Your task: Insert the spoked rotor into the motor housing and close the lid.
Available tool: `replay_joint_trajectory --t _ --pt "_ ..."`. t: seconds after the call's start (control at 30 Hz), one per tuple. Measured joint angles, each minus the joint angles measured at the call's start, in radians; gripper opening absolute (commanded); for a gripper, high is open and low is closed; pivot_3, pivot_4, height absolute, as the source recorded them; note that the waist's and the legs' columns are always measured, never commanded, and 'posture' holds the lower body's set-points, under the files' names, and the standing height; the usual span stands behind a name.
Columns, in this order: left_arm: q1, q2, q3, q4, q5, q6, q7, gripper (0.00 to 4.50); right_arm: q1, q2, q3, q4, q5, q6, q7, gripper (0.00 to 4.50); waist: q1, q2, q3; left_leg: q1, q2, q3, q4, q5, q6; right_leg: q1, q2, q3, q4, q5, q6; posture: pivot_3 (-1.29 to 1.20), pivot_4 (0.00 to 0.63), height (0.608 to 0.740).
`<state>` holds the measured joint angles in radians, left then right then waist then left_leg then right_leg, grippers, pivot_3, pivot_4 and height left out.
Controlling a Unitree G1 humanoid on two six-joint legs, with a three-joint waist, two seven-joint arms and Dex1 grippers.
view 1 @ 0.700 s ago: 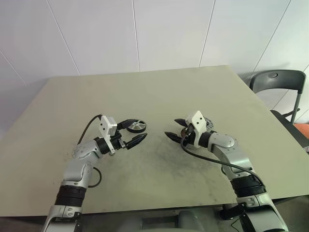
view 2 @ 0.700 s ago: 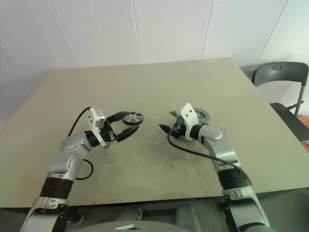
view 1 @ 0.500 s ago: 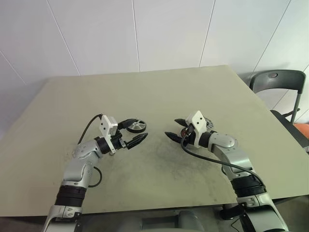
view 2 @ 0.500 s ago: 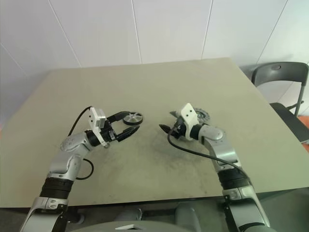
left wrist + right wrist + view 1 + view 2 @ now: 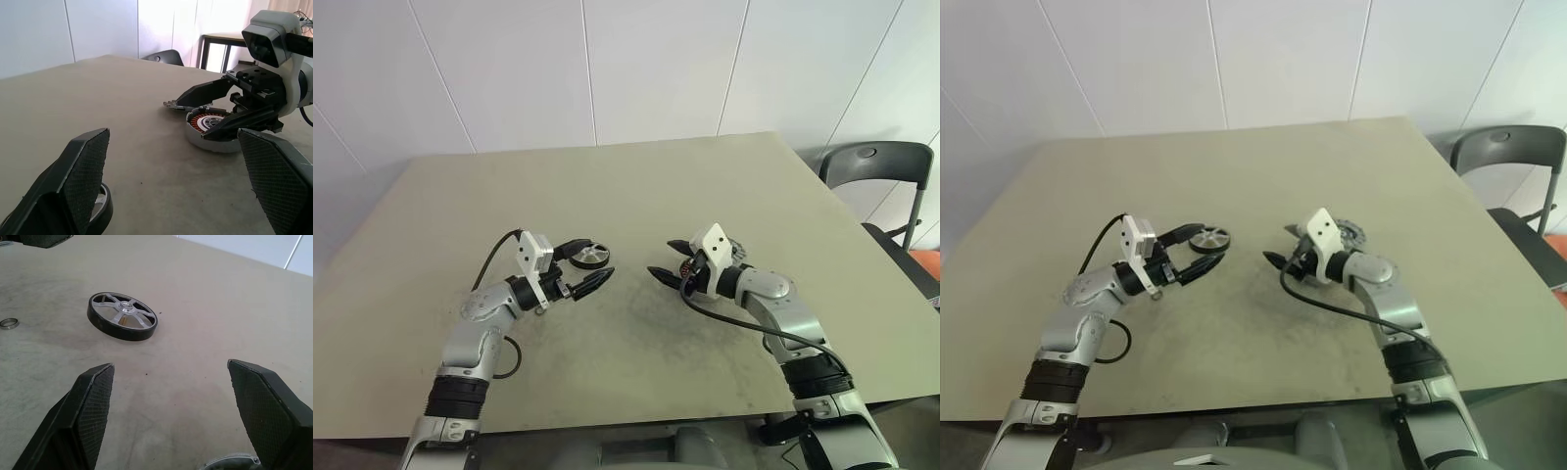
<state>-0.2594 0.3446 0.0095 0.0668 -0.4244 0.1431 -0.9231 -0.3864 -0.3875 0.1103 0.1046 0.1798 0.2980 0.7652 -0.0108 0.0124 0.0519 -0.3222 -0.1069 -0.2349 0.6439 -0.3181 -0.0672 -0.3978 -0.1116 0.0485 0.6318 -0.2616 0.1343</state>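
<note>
Both jaws wide open, holding nothing. My left gripper (image 5: 591,265) hovers just beside the rotor (image 5: 591,257), which lies flat on the table (image 5: 636,186). My right gripper (image 5: 666,260) sits over the housing (image 5: 209,131); lid (image 5: 1349,236) just behind it. Small ring (image 5: 9,323) near rotor.

The table (image 5: 636,196) is bare and wide between the open left gripper (image 5: 590,266) and open right gripper (image 5: 668,262), with only the spoked rotor (image 5: 591,256), the motor housing (image 5: 208,129), the lid and a tiny ring (image 5: 9,323) lying low on it.
</note>
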Motion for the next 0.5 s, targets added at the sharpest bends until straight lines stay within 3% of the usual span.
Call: replay_joint_trajectory --t 0.5 --pt "0.000 -0.003 -0.008 0.000 0.001 -0.001 0.002 4.46 0.000 -0.031 0.005 -0.007 -0.002 0.027 0.021 3.91 0.000 0.000 0.000 0.000 0.000 0.001 0.000 0.000 0.000 0.000 0.000 0.001 0.000 0.000 0.000 0.00 0.000 0.740"
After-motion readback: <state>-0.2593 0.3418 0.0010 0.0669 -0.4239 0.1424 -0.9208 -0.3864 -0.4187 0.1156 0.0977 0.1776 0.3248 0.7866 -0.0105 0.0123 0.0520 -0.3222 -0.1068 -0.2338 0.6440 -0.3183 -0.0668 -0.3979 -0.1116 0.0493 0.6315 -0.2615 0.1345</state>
